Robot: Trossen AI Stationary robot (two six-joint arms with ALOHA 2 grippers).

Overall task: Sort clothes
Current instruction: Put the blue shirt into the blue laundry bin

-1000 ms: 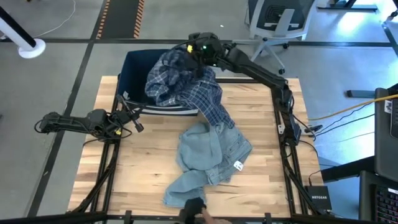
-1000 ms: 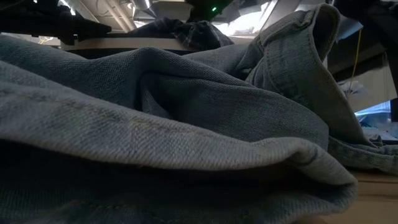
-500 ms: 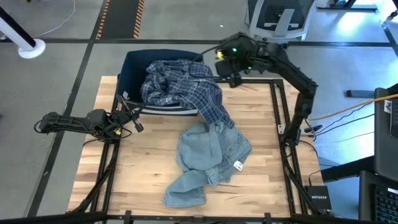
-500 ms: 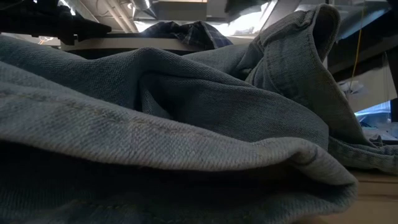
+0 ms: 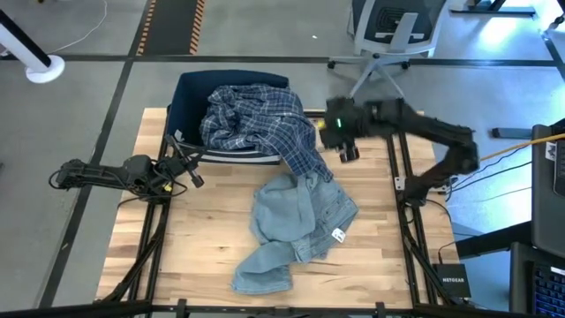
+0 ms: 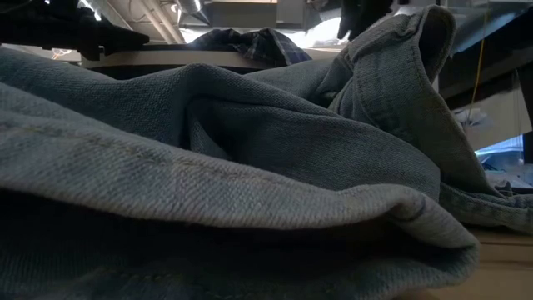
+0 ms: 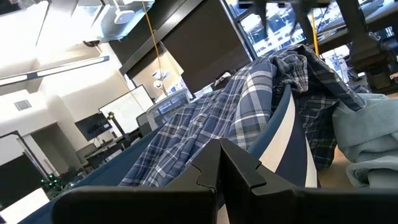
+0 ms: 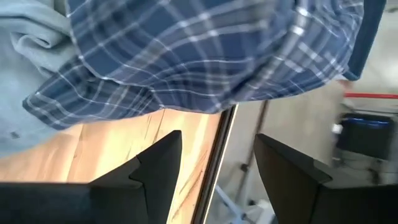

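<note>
- A blue plaid shirt [image 5: 256, 124] lies heaped over the dark navy bin [image 5: 190, 93] at the tabletop's [image 5: 203, 238] far edge, one sleeve trailing down over the rim onto the wood, likely because it was dropped in rather than laid flat.
- The right claw [image 5: 346, 140] hangs above the far right part of the tabletop, just beside the trailing plaid fabric; its two dark fingers [image 8: 155, 165] stand apart with nothing between them, so it appears free for the next pick.
- Light-blue denim jeans [image 5: 296, 225] lie crumpled on the middle of the tabletop, touching the end of the plaid sleeve, not yet sorted by the look of it.
- The left claw [image 5: 187, 170] waits well above the left edge of the tabletop, near the bin's front wall, its fingers [image 7: 217, 168] pressed together and holding nothing.
- Count in view: two garments, one shirt and one pair of jeans; one bin; two arms. Any other clothes inside the bin are hidden under the shirt.
</note>
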